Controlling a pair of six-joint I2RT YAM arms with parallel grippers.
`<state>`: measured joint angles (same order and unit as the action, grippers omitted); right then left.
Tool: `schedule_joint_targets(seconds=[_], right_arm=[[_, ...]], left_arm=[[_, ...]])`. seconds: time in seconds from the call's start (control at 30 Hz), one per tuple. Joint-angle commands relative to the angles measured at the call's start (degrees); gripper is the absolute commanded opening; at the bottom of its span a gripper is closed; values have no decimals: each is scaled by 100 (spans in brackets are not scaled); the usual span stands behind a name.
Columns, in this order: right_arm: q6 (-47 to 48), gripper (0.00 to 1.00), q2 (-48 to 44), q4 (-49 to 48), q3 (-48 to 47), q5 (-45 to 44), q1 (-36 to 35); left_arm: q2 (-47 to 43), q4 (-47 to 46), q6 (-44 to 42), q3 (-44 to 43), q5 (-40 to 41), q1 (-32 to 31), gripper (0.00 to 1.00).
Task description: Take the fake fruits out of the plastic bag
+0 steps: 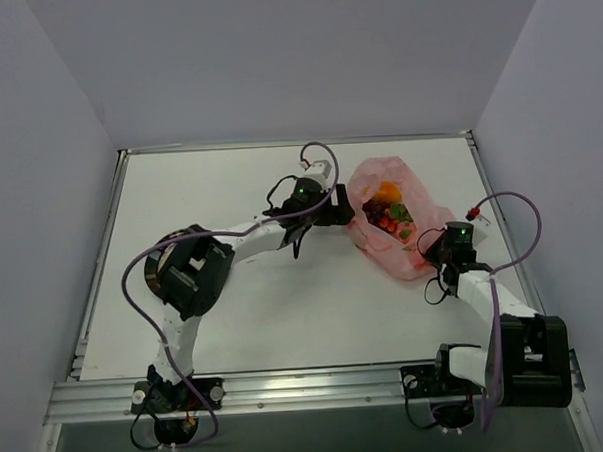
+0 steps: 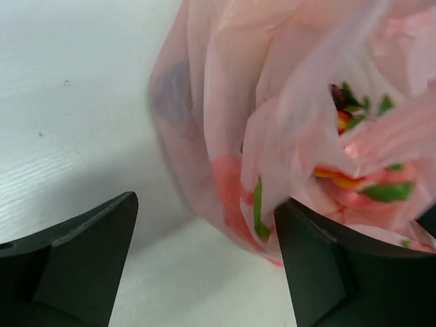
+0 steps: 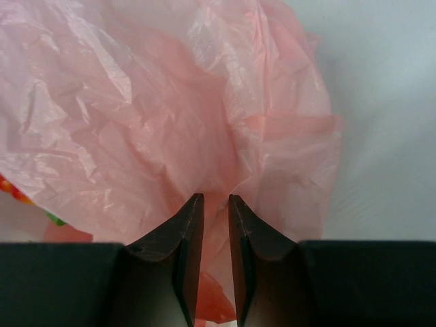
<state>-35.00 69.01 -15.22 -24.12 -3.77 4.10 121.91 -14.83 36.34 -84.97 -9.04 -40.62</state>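
Observation:
The pink plastic bag (image 1: 413, 213) lies at the back right of the table, its mouth facing up. Fake fruits show inside it: a yellow-orange one (image 1: 388, 190) and red-and-green pieces (image 1: 392, 222). My left gripper (image 1: 343, 210) is open at the bag's left side. In the left wrist view (image 2: 204, 231) its jaws stand wide apart, the right one against the bag (image 2: 225, 102), and orange (image 2: 334, 178) and green (image 2: 388, 193) fruit parts show through the film. My right gripper (image 1: 433, 250) is at the bag's near right corner, shut (image 3: 216, 201) on a fold of bag film (image 3: 170, 116).
A round dark-rimmed plate (image 1: 161, 268) sits at the left, partly under the left arm's elbow. Grey walls close in the table on three sides. A purple cable loops over each arm. A metal rail (image 1: 309, 386) runs along the near edge.

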Motion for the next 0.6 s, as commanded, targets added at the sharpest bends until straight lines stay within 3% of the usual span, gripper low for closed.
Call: schedule_joint_targets(seconds=[0.0, 0.03, 0.17, 0.23, 0.4, 0.57], right_arm=[[-59, 18, -327, -183, 48, -18, -23], [-59, 18, -353, -174, 48, -27, -23], [-94, 18, -485, -235, 179, 60, -41], [-121, 18, -538, -253, 241, 104, -49], [-129, 18, -713, -262, 381, 104, -49], [-147, 18, -775, -314, 452, 122, -32]], left_arm=[[-1475, -408, -153, 163, 15, -7, 79], [-1660, -259, -188, 452, 60, -94, 79], [-2460, 155, -486, 850, 271, -611, 55], [-2453, 566, -698, 702, 254, -885, 51], [-1909, 841, -900, -203, 314, -1562, 41], [-926, 1096, -883, -1214, 727, -1642, 28]])
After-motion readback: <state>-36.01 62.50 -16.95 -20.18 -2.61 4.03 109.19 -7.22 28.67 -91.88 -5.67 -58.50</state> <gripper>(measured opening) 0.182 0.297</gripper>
